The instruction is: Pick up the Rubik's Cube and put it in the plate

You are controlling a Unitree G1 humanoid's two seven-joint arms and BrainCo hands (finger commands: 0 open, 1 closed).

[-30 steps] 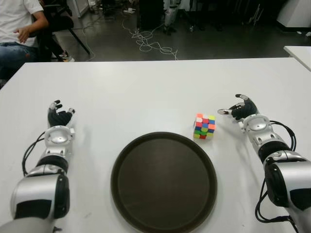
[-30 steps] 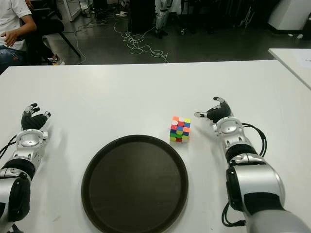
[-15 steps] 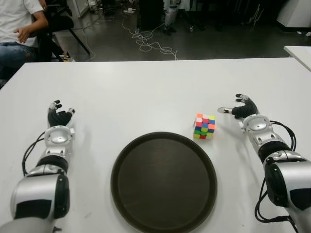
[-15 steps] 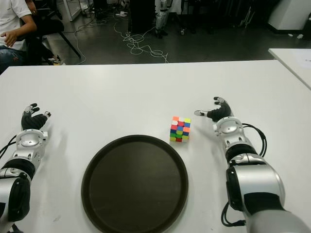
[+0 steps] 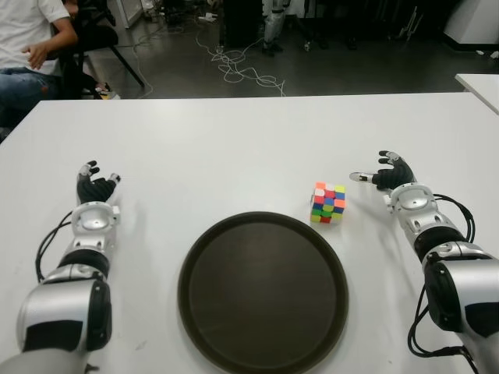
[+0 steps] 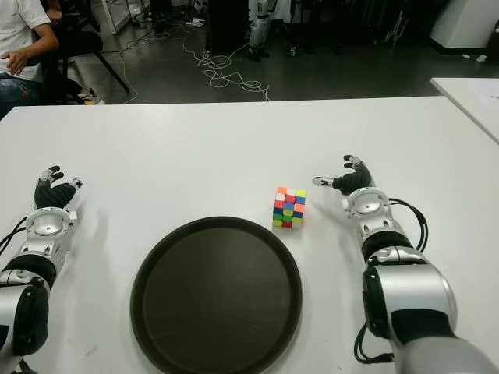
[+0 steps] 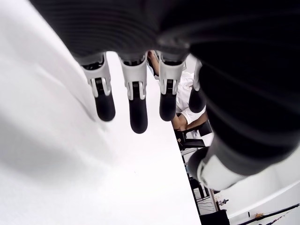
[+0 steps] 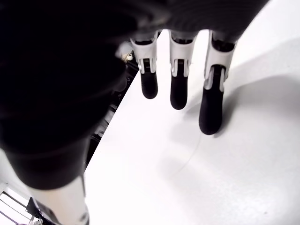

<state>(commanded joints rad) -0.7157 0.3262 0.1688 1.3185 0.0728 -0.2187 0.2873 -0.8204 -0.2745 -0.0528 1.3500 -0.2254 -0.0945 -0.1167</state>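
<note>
A multicoloured Rubik's Cube [image 5: 328,202] stands on the white table [image 5: 234,148], just beyond the right rim of a round dark plate [image 5: 263,292]. My right hand [image 5: 384,176] is to the right of the cube, a short gap away, fingers spread and holding nothing; its wrist view shows straight fingers [image 8: 179,89] over bare table. My left hand [image 5: 95,187] shows at the table's left side, far from the cube, fingers [image 7: 138,110] extended and holding nothing.
A person in a white shirt [image 5: 31,39] sits beyond the table's far left corner. Cables [image 5: 242,70] lie on the dark floor behind the table. Another white table's corner [image 5: 479,82] shows at the far right.
My right hand has opened wider beside the cube. The cube, the plate and my left hand stay where they were.
</note>
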